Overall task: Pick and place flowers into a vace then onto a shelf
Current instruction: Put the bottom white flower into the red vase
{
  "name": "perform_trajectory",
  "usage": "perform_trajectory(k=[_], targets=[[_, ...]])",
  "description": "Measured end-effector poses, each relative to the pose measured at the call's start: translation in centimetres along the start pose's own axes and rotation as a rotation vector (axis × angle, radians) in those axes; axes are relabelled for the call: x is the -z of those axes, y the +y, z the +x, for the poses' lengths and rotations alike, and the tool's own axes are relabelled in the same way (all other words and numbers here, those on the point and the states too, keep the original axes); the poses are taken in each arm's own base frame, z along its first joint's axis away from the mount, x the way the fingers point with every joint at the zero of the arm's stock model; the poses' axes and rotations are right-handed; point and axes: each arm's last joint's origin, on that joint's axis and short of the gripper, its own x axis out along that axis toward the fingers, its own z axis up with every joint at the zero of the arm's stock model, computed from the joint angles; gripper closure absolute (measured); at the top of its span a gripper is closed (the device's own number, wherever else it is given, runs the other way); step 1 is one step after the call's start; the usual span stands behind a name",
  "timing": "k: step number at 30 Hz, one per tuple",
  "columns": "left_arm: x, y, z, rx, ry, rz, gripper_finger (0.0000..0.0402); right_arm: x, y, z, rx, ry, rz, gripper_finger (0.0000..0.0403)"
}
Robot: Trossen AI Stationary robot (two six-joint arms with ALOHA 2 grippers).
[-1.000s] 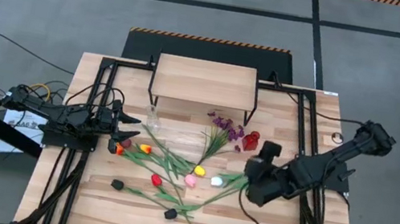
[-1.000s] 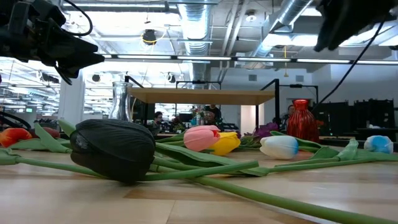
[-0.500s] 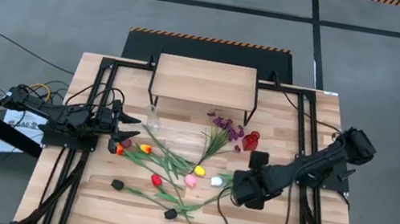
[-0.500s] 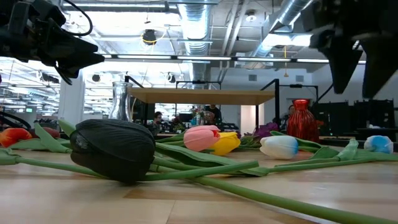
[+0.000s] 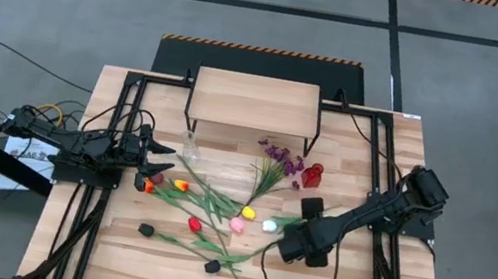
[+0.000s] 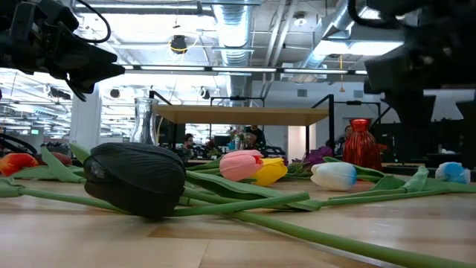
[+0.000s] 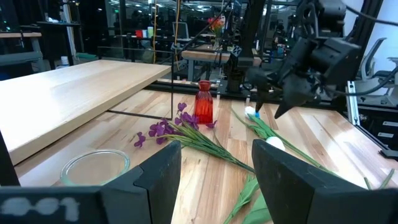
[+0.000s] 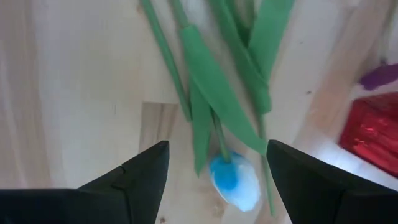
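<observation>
Left arm is stretched out flat from the table's left edge, pointing toward the middle, with the left gripper (image 5: 162,164) parked up off the surface and its fingers (image 7: 163,171) spread apart. Right arm reaches in diagonally from the right side, elbow out near the edge, wrist tipped down. Right gripper (image 5: 295,246) hangs low over the boards, fingers (image 8: 144,169) wide apart, nothing between them.

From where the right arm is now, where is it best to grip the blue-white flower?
Probably on the green stem just behind the blue-white flower head, coming from above. It lies flat, and the open right end effector straddles the stem.
</observation>
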Motion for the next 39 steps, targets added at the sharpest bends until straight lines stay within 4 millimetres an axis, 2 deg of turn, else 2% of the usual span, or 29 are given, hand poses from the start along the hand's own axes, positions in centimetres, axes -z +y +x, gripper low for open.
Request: perform_trajectory(k=[7, 16, 33, 36, 39], targets=[[0.0, 0.0, 0.0, 0.0, 0.0, 0.0, 0.0214, 0.8, 0.1, 1.8, 0.006, 0.029, -0.004, 0.0157], [0.0, 0.0, 0.0, 0.0, 0.0, 0.0, 0.0214, 1.1, 0.2, 3.4, -0.004, -0.006, -0.006, 0.0229], [0.0, 0.0, 0.0, 0.0, 0.0, 0.001, 0.0214, 1.1, 0.0, 3.6, -0.035, 0.006, 0.004, 0.0392], [0.0, 0.0, 0.0, 0.0, 0.0, 0.0, 0.0214, 1.6, -0.2, 3.5, -0.013, 0.078, -0.006, 0.0391], [0.0, 0.0, 0.0, 0.0, 0.0, 0.0, 0.0214, 1.5, -0.4, 2.6, -0.009, 0.096, -0.001, 0.039]])
